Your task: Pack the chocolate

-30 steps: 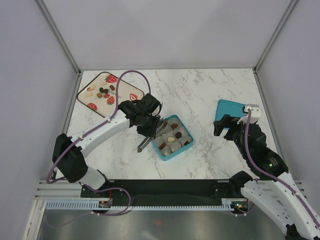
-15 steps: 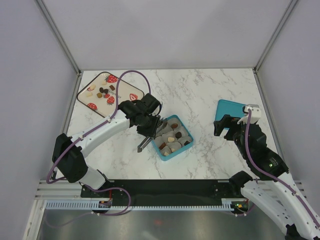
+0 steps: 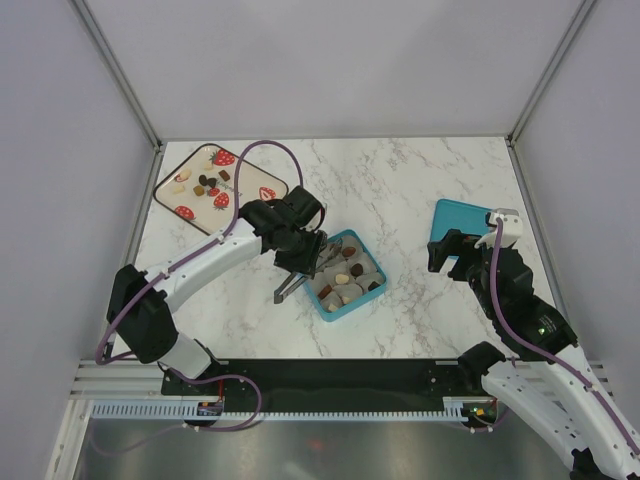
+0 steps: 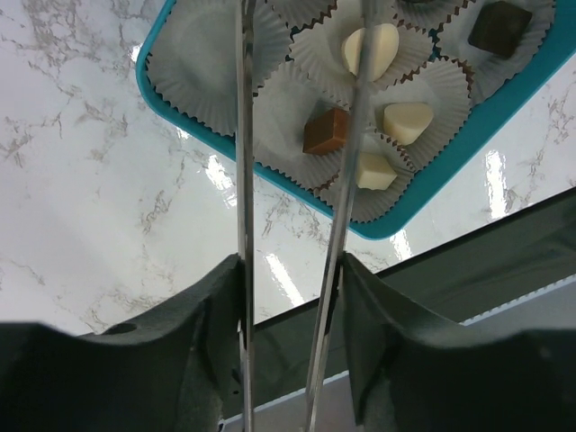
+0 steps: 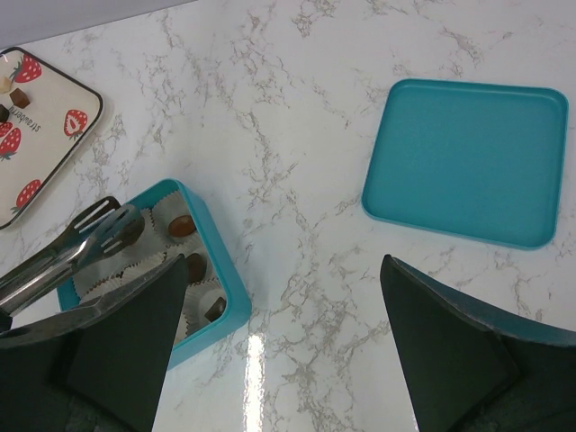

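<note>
Since the earlier frame the left arm has shifted only slightly over the teal box [image 3: 345, 308], and its squeeze on the tongs [image 4: 241, 135] has loosened a touch; the right arm has stayed where it was. The left gripper [image 4: 290, 265] clasps the metal tongs between its fingers at a middling width, the two blades standing apart and reaching out over the box. From the left wrist, a caramel-brown piece of the chocolate [image 4: 326, 131] lies between the blades in its white paper cup [image 4: 220, 63], with cream pieces and a dark one in neighbouring cups; whether the tongs touch any piece I cannot tell. More of the chocolate sits on the strawberry-print tray [image 5: 54, 157] at the far left corner of the marble table [image 3: 400, 180], well apart from the box. The right gripper [image 5: 283, 265] hangs over bare marble with its fingers spread wide and gripping nothing, between the box and the teal lid [image 5: 463, 157], which lies flat toward the table's right side.
</note>
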Robot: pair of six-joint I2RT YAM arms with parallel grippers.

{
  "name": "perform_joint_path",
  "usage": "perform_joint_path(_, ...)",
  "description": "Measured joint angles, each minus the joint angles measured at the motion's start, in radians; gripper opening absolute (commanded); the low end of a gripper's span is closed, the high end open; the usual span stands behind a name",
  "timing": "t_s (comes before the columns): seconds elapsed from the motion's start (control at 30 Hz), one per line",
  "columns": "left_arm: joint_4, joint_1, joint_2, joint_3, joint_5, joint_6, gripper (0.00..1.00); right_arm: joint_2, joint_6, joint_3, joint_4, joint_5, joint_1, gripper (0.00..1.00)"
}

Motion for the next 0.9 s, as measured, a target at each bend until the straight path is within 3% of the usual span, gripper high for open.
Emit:
perform_joint_path(0.57, -0.019, -0.005, 0.004, 0.023, -0.003, -0.003, 0.5, -0.002, 0.0, 0.0, 0.0, 0.0, 0.0, 0.97)
perform_joint_path(0.9, -0.103, -0.005, -0.014, 0.114, -0.051, 0.016, 0.44, -0.002, 0.0, 0.0, -0.002, 0.0, 0.0, 0.97)
